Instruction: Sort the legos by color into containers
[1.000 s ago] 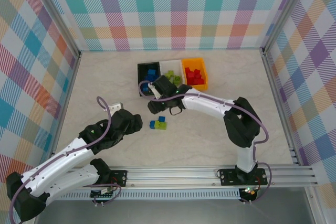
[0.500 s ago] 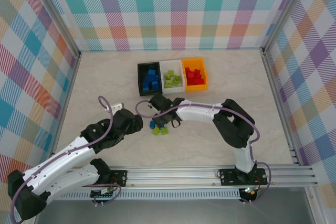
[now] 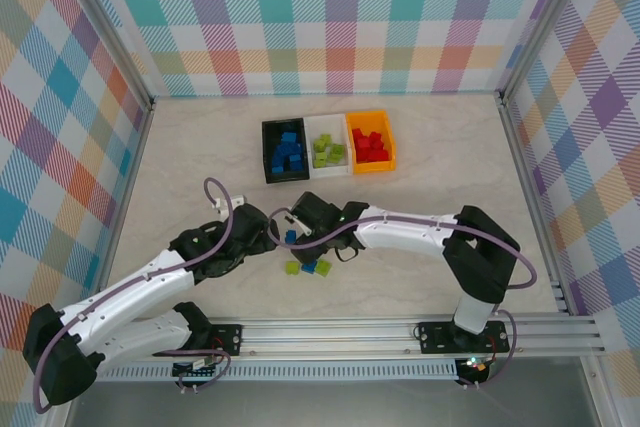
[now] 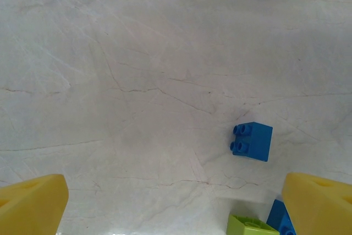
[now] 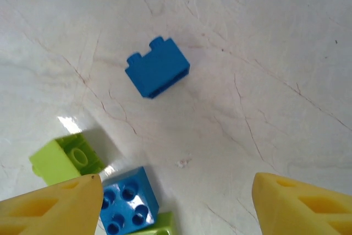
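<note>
The left arm [image 3: 140, 282] reaches low from the near-left corner, and the left gripper [image 4: 176, 207] is spread wide and empty beside a small blue plastic brick [image 4: 252, 141] on the pale marbled table [image 3: 180, 167]. The right arm [image 3: 420, 232] bends at the elbow and stretches leftward. The right gripper [image 5: 176, 207] hangs parted, holding nothing, over a loose blue plastic brick [image 5: 66, 158]. Behind stand the black plastic bin [image 3: 267, 152], white plastic bin [image 3: 330, 173] and orange plastic bin [image 3: 392, 142].
</note>
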{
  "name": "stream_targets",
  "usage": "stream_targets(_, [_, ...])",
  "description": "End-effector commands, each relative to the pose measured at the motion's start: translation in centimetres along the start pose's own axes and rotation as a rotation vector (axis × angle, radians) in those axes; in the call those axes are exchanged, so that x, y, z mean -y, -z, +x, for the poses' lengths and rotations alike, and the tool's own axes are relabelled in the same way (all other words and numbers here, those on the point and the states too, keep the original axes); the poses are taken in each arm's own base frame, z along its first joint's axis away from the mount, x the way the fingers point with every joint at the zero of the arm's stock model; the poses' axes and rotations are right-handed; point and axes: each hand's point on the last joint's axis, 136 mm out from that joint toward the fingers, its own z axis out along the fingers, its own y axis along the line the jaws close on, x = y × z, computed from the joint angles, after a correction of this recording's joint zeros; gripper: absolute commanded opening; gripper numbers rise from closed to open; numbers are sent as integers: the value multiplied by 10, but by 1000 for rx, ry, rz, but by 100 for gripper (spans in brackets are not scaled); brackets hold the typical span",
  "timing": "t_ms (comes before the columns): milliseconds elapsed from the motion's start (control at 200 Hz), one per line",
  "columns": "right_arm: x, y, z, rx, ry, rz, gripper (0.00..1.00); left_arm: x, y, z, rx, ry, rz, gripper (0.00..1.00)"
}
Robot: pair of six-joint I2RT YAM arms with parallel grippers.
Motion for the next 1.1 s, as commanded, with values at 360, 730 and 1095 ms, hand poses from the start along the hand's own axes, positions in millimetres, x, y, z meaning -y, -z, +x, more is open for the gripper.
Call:
stream_targets(360, [-13, -56, -40, 22, -120, -58, 73, -30, 35, -23, 130, 62, -33, 100])
stream_targets(730, [-8, -70, -36, -9, -135, -23, 55, -39, 40, -23, 156, 85, -35, 100])
stream_targets(1095, [-2, -54, -49, 56, -148, -14, 34, -36, 37, -21, 147, 78, -28, 100])
